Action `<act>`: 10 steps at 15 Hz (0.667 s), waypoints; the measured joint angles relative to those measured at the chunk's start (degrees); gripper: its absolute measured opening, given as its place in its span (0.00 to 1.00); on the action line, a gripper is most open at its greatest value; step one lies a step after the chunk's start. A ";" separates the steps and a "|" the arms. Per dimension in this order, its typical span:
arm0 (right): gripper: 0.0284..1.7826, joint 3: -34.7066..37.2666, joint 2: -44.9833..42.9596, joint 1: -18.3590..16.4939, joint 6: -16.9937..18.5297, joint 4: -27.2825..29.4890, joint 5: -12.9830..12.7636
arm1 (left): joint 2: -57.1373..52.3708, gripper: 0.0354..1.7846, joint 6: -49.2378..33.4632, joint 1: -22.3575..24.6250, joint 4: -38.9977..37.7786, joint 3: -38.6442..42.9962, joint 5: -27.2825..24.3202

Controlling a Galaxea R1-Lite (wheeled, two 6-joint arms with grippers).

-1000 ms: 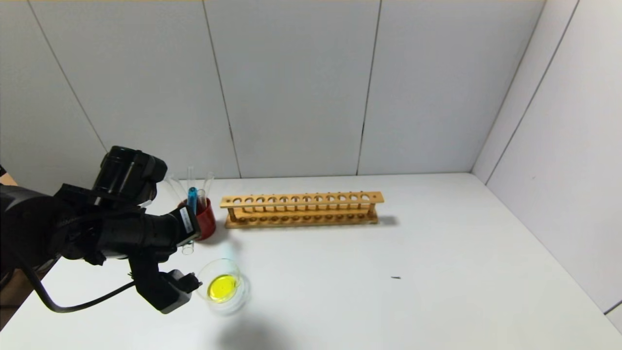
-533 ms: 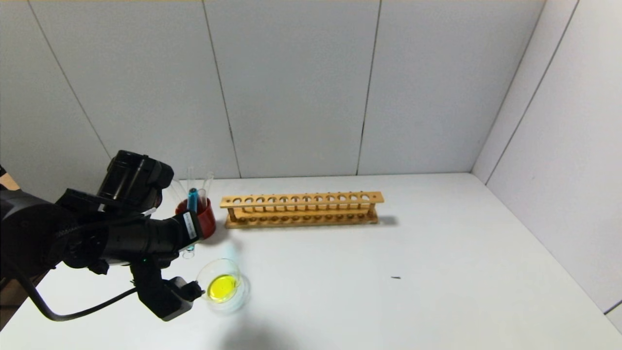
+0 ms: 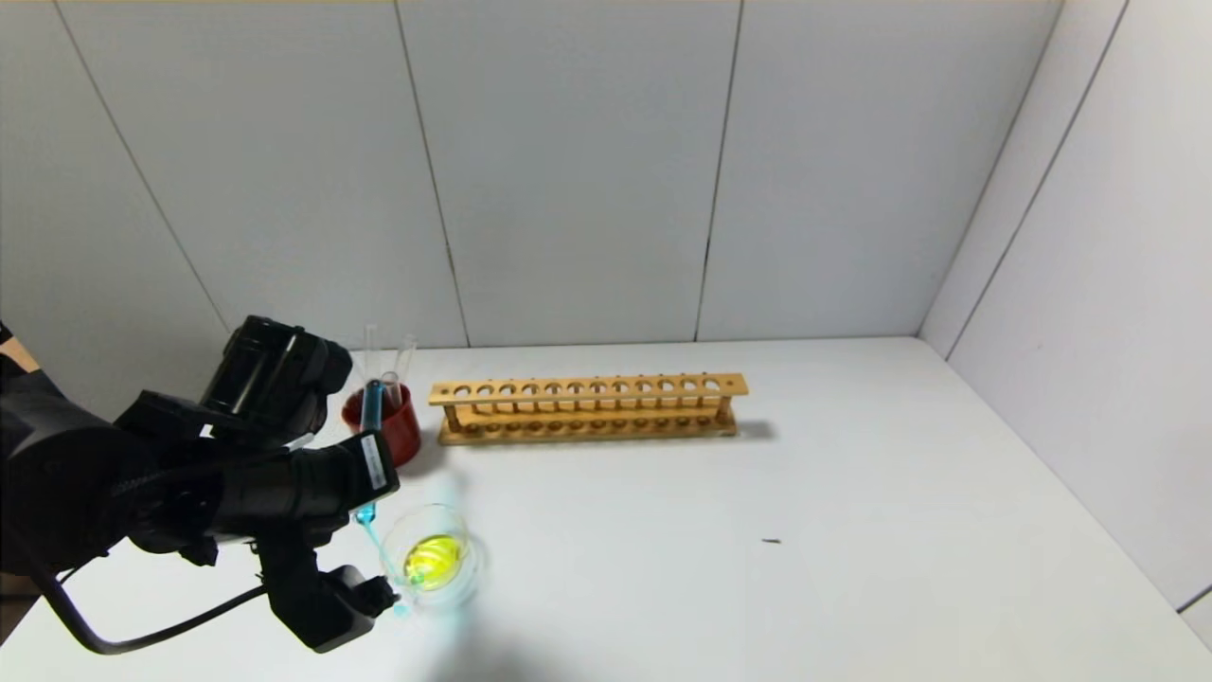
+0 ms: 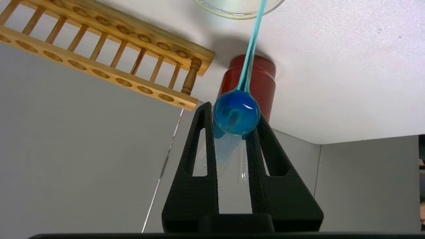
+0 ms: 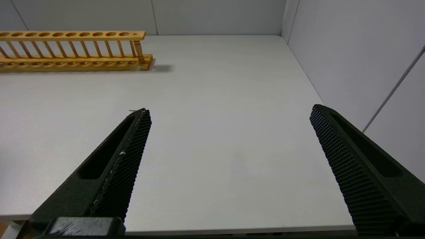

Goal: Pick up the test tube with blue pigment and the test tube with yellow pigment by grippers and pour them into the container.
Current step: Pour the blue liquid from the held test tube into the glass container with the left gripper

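Note:
My left gripper [image 3: 367,466] is shut on the test tube with blue pigment [image 3: 370,405] and holds it tipped, mouth down, just left of the container [image 3: 431,516]. A thin blue stream runs from the tube's mouth into the container, which holds yellow liquid. In the left wrist view the tube [image 4: 236,113] sits between the fingertips of the gripper [image 4: 234,113], with the container's rim [image 4: 239,8] beyond. No tube with yellow liquid shows. My right gripper [image 5: 230,111] is open and empty over the table's right front, out of the head view.
A dark red cup [image 3: 400,428] with colourless tubes stands just behind the left gripper. A wooden tube rack [image 3: 587,407] stands to its right at mid-table. Grey walls close the back and right side.
My left gripper has moved a little down and right and tipped the tube further. Blue liquid now streams from its mouth into the container. The right gripper has no earlier view.

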 joint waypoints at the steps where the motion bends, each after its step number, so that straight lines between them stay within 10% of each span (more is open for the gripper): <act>1: 0.98 0.00 0.00 0.00 0.00 0.00 0.00 | 0.04 0.15 -0.06 -0.50 -0.02 0.22 0.72; 10: 0.98 0.00 0.00 0.00 0.00 0.00 0.00 | 3.84 0.15 -0.23 0.37 -5.34 0.63 1.12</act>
